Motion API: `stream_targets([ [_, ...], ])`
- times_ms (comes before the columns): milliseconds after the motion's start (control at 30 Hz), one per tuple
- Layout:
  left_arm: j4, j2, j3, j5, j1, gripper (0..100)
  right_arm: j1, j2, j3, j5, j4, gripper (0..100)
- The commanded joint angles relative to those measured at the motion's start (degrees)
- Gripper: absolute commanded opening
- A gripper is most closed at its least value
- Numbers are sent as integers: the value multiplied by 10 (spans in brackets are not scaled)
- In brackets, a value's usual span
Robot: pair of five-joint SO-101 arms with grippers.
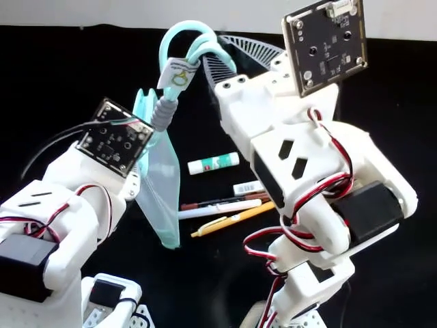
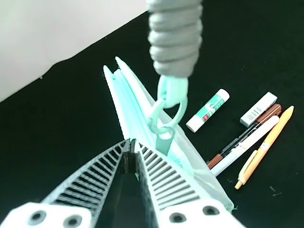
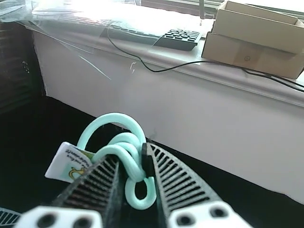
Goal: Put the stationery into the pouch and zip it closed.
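Observation:
The translucent mint pouch [image 1: 162, 188] hangs in the air above the black table, and in the left wrist view the pouch [image 2: 142, 114] runs away from the fingers. My left gripper [image 2: 129, 143] is shut on its top edge. A mint clip [image 2: 168, 105] joins the pouch to a grey coiled sleeve [image 2: 175, 38]. My right gripper [image 3: 144, 151] is shut on the mint cord loop [image 3: 124, 156], higher up; in the high view the cord loop [image 1: 188, 37] carries a white tag [image 1: 177, 74]. On the table lie a glue stick [image 1: 213, 163], an eraser [image 1: 249, 187], a brown pen [image 1: 229, 200], a white pen [image 1: 218, 209] and a yellow pen [image 1: 232, 219].
A black cloth [image 1: 82, 75] covers the table. A white wall [image 3: 199, 109] rises behind it, with a keyboard [image 3: 178, 39] and cardboard boxes [image 3: 256, 38] on the ledge above. Both arm bodies stand close together near the front edge.

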Motion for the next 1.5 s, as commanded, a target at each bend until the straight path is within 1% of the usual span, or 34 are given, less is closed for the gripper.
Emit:
stream_targets([
  [0,22,6,3,-19,2,7,45,-17,-63,-9,-47,6],
  [133,29,5,1,-40,2,7,75,-17,-63,-23,-64,6],
  [233,29,5,-10,-41,1,7,97,-17,-63,-40,-69,6],
  [300,32,6,-29,-41,1,7,104,-17,-63,-40,-72,6],
  [467,53,6,-63,-55,1,7,105,-17,-63,-40,-73,6],
  [867,55,6,-57,-56,5,7,105,-15,-62,-40,-130,6],
  [1000,56,6,-53,-56,9,7,105,26,-62,-40,-168,6],
  [1200,57,2,-9,-56,44,7,101,116,-62,-41,-247,6],
  [1467,57,2,-5,-56,45,7,74,227,-63,-51,-342,6],
])
